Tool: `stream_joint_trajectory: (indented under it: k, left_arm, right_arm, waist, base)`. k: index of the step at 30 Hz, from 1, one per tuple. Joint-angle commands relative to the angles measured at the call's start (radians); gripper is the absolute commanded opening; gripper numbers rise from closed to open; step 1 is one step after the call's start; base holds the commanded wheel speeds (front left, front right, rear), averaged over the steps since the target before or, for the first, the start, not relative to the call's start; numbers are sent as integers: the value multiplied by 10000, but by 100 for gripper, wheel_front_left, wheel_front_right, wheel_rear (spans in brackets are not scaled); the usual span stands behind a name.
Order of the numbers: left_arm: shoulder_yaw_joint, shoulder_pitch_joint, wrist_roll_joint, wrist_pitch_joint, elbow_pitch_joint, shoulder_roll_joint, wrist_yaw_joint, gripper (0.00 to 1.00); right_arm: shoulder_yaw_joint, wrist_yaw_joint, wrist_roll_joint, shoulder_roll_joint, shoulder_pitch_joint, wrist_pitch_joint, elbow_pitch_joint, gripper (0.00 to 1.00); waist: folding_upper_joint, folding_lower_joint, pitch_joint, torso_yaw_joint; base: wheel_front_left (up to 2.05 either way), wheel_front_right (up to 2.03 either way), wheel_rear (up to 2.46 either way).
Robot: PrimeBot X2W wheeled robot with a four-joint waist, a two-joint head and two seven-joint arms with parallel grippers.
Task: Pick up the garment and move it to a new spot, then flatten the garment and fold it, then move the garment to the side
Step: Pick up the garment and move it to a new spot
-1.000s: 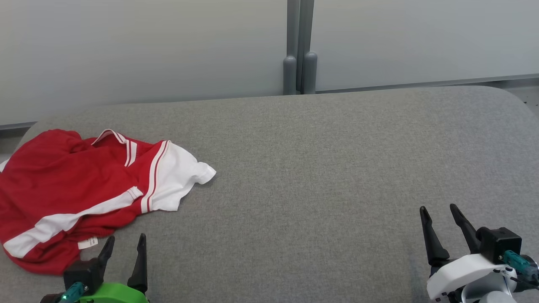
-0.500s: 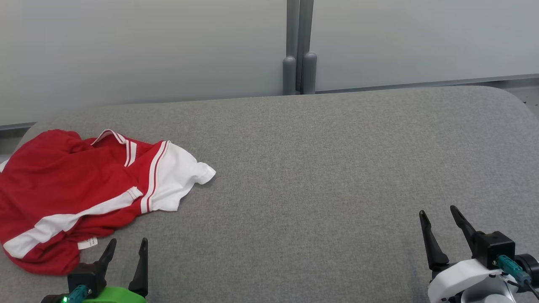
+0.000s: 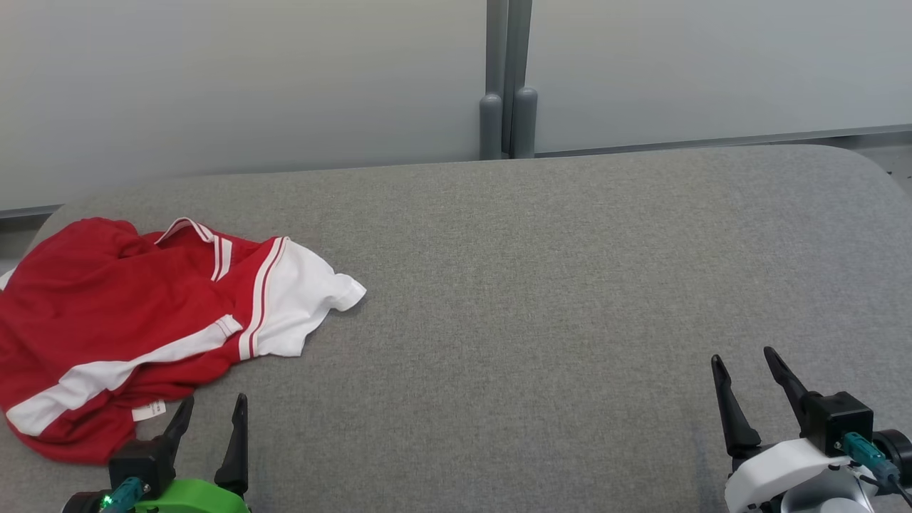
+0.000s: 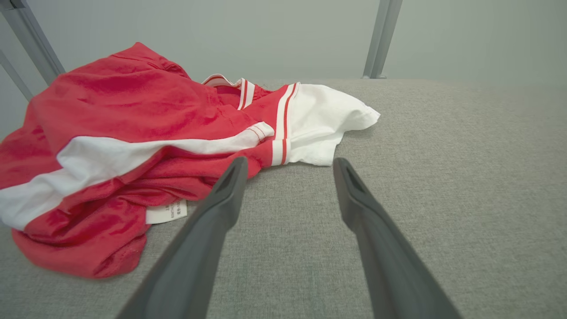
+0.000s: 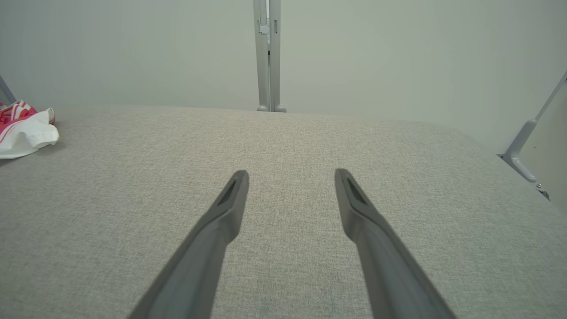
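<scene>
**Figure.** Opening stage of the garment task, as seen from the robot's head. The garment (image 3: 121,320), a red shirt with white bands, lay crumpled in a loose heap at the robot's left end of the grey padded surface (image 3: 534,285). One white sleeve (image 3: 303,299) was spread toward the middle, and a small white label (image 3: 148,411) was turned out at the near edge. The left gripper (image 3: 215,400) hovered just beside that near edge, its two dark fingers spread wide and holding nothing. A strip of bare surface seemed to lie between the fingertips and the cloth, though this could not be told for certain. The right gripper (image 3: 742,355) stood well apart from the garment, over the robot's right end of the surface, its fingers likewise parted with nothing between them. Judged from this arrangement, no step of the task was yet done. The garment had not been lifted, and the move to a new spot, the flattening, the folding and the final shift to the side were all left to do. The left arm appeared best placed for the first grasp. As for containers, the only thing that bore anything was the padded surface itself, with the garment lying on it. Behind it stood a pale wall panel (image 3: 249,85) and a grey post (image 3: 507,78).
</scene>
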Motion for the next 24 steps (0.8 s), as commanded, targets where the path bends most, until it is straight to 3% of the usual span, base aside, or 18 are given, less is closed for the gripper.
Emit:
stream_joint_trajectory:
  k: [1,10,24]
  left_arm:
    - [19,-104,-86,-37,-31,60,-30,100]
    - [-30,-141,-120,-35,-73,9,-31,100]
    - [351,324,-2,-35,-143,-70,-30,100]
  right_arm:
    - [-8,4,35,-25,59,-35,-23,100]
    - [133,3,7,-78,-1,-35,-27,100]
    - [921,3,81,-36,-247,-35,125,100]
  waist:
    - [120,0,4,4]
    - [120,0,-26,333]
    - [120,0,-443,2778]
  base:
    - [0,0,0]
    - [0,0,0]
    - [0,0,0]
